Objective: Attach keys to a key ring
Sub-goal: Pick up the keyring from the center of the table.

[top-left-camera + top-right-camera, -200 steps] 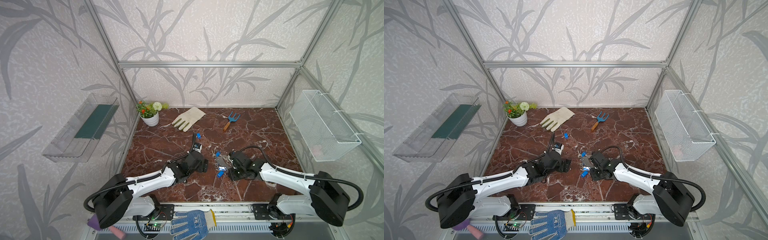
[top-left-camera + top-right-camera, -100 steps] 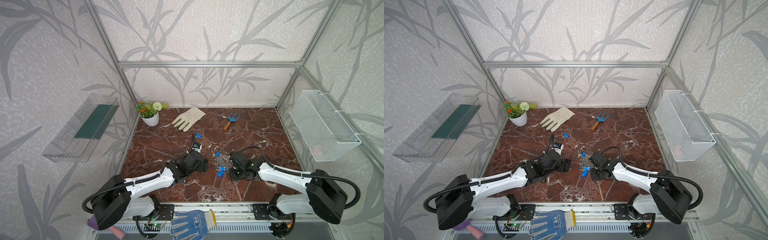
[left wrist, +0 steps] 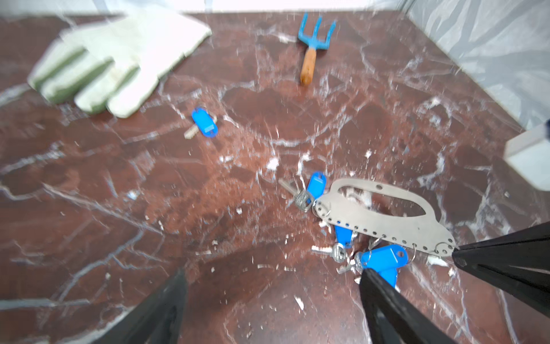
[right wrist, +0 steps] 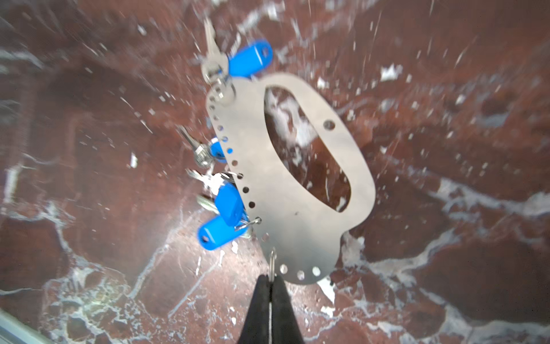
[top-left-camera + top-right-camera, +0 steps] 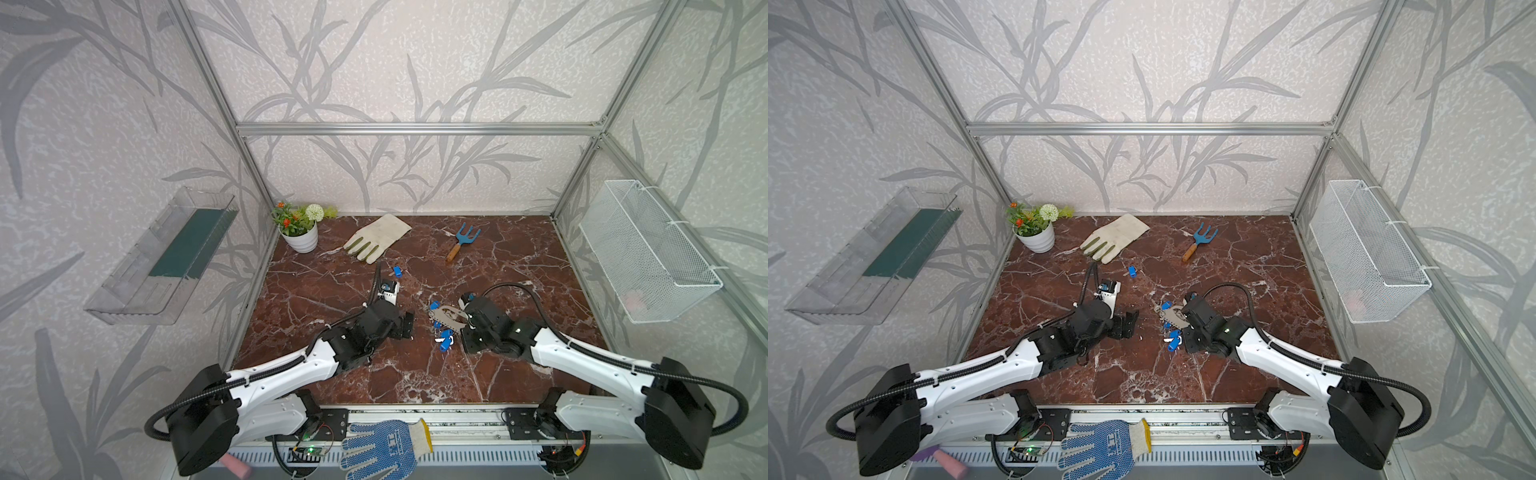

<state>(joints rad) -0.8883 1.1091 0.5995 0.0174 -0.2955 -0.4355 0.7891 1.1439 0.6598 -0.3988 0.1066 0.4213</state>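
The key ring point(image 4: 268, 178), a flat silver plate with an oval cutout and a row of edge holes, lies mid-table in both top views point(image 5: 446, 318) point(image 5: 1173, 318). Several blue-tagged keys point(image 4: 227, 202) point(image 3: 384, 259) hang from its holed edge. Another key point(image 3: 204, 122) point(image 5: 397, 272) lies loose farther back. My right gripper point(image 4: 270, 280) point(image 5: 464, 323) is shut on a small wire ring point(image 4: 272, 263) threaded through an edge hole at the plate's end. Just left of the plate, my left gripper point(image 3: 273, 271) point(image 5: 409, 324) stands open and holds nothing.
A white glove point(image 5: 378, 241), a blue hand fork point(image 5: 463, 241) and a flower pot point(image 5: 299, 230) sit at the back. A wire basket point(image 5: 644, 253) hangs on the right wall, a clear shelf point(image 5: 162, 257) on the left. A blue glove point(image 5: 382, 449) lies on the front rail.
My right gripper has closed on the wire ring at the plate's edge. Both arms have stayed almost where they were.
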